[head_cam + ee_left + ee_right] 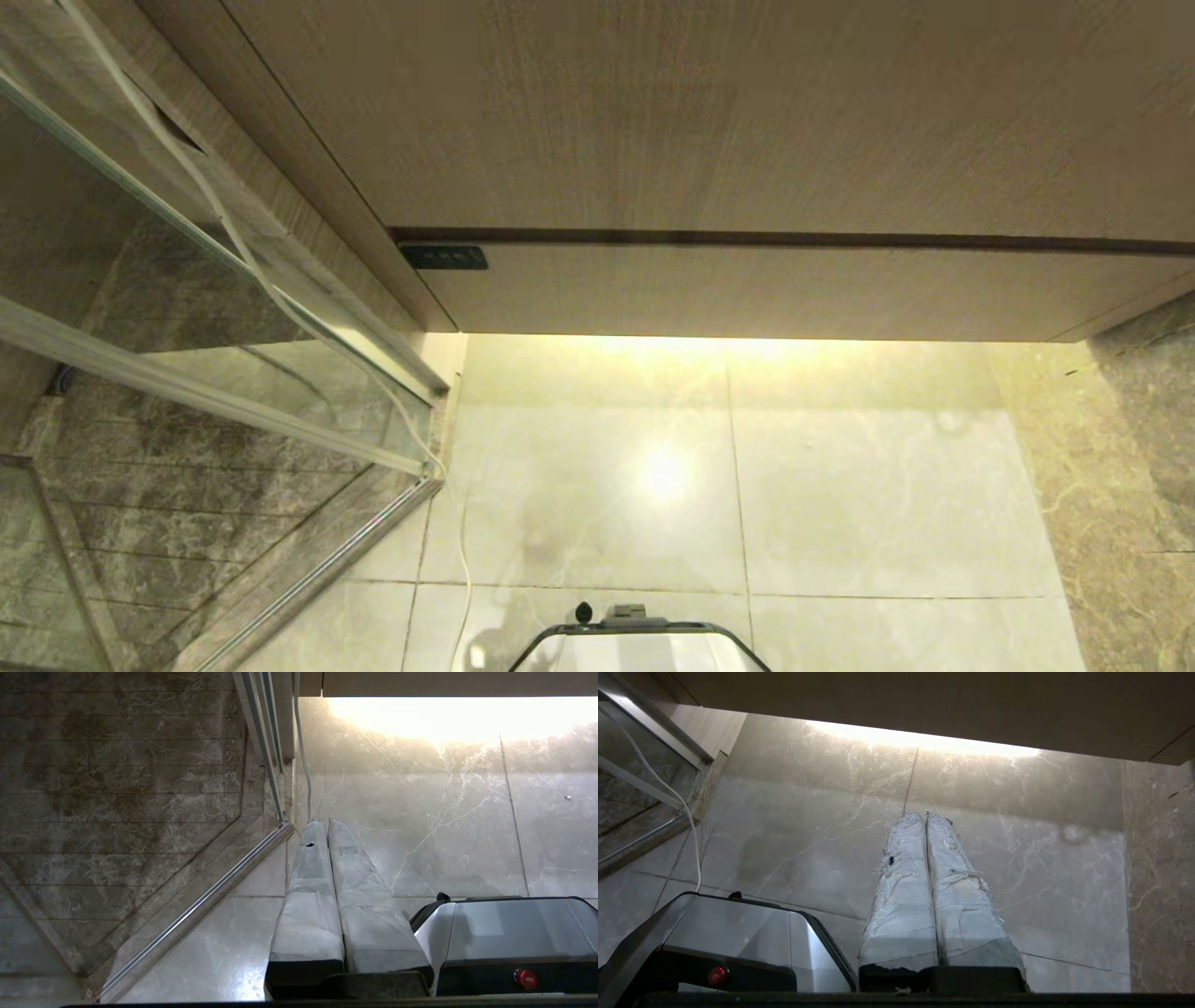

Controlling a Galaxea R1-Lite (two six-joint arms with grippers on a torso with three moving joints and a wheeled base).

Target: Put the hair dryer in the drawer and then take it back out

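The drawer (747,291) is the low wood-grain front under the taller panel, pushed in flush, with a small black plate (443,258) at its left end. The hair dryer is out of view. Neither gripper shows in the head view. In the left wrist view my left gripper (325,823) hangs over the pale floor tiles near the shower door's corner, its taped fingers (308,891) pressed together with nothing between them. In the right wrist view my right gripper (924,816) points at the floor below the vanity, its frayed fingers (903,896) shut and empty.
A glass shower enclosure (187,373) with a metal rail (308,579) stands on the left. A white cord (233,233) runs down along it to the floor. My base (635,644) sits at the near edge. A dark marble wall (1139,467) bounds the right.
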